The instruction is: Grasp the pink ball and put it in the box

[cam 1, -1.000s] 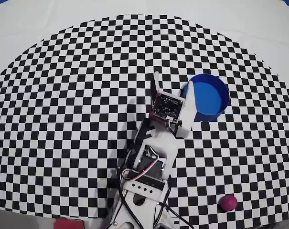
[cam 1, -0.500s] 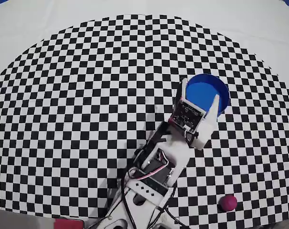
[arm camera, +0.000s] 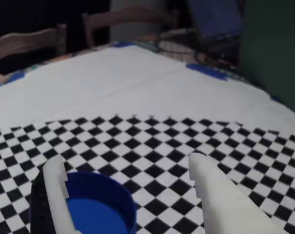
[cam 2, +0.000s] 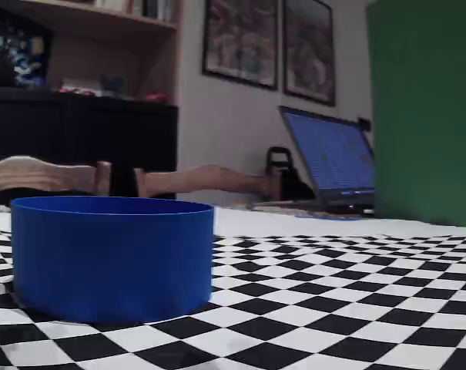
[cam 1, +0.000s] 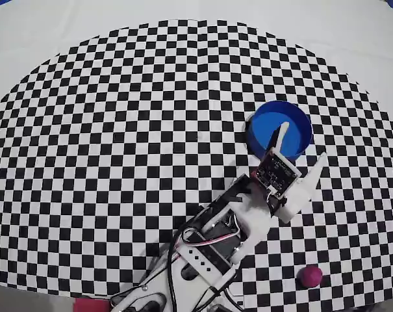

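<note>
A: Magenta-pink, matte, one item: the pink ball, resting on the checkerboard mat near its lower right edge in the overhead view. Well apart from everything else. Not visible in the wrist view or the fixed view.

B: Bright blue, round, shallow: the box, a tub standing upright on the mat, empty inside as far as the overhead view and the wrist view show. The fixed view gives only its side wall.

A: White, two-finger: the gripper, fingers spread wide with nothing between them. One finger lies over the tub's rim, the other over the mat to the tub's right in the overhead view. In the wrist view both fingers frame the tub and bare squares.

B: Step in hand, by my reading: the reach for the ball, not yet near it. The ball sits lower in the overhead view, beside the arm's base.

A: Advice, then. Swing clear of the tub's wall before descending, so the finger does not knock it. Keep the fingers parted until they straddle the ball, then come down low on it.

B: Risk: a sphere on a flat mat rolls at a nudge. Close evenly about its middle.
</note>
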Controlling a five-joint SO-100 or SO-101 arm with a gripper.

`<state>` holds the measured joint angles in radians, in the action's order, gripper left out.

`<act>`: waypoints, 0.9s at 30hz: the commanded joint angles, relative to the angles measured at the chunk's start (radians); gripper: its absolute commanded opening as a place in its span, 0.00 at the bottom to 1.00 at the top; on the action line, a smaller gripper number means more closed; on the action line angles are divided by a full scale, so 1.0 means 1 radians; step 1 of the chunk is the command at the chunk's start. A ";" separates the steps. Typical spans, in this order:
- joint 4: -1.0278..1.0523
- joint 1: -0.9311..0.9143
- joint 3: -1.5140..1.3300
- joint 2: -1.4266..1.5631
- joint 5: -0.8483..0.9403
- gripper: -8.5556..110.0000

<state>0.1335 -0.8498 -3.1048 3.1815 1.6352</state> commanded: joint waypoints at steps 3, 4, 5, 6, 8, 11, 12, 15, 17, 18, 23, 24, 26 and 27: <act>-0.015 -0.061 -0.008 0.020 0.008 0.32; -0.015 -0.074 -0.008 0.021 0.008 0.32; -0.015 -0.086 -0.008 0.021 0.008 0.32; -0.015 -0.100 -0.008 0.023 0.008 0.32; -0.015 -0.124 -0.008 0.026 0.008 0.32; -0.015 -0.158 -0.008 0.035 0.008 0.32; -0.015 -0.169 -0.008 0.040 0.008 0.32; -0.015 -0.204 -0.008 0.044 0.008 0.32; -0.014 -0.222 -0.008 0.044 0.008 0.32; -0.012 -0.230 -0.008 0.044 0.008 0.32; -0.015 -0.273 -0.008 0.046 0.008 0.32; -0.015 -0.282 -0.008 0.048 0.008 0.32; -0.012 -0.298 -0.008 0.049 0.008 0.32; -0.011 -0.305 -0.008 0.049 0.008 0.32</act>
<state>0.1335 -1.1336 -3.1048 3.2076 1.6352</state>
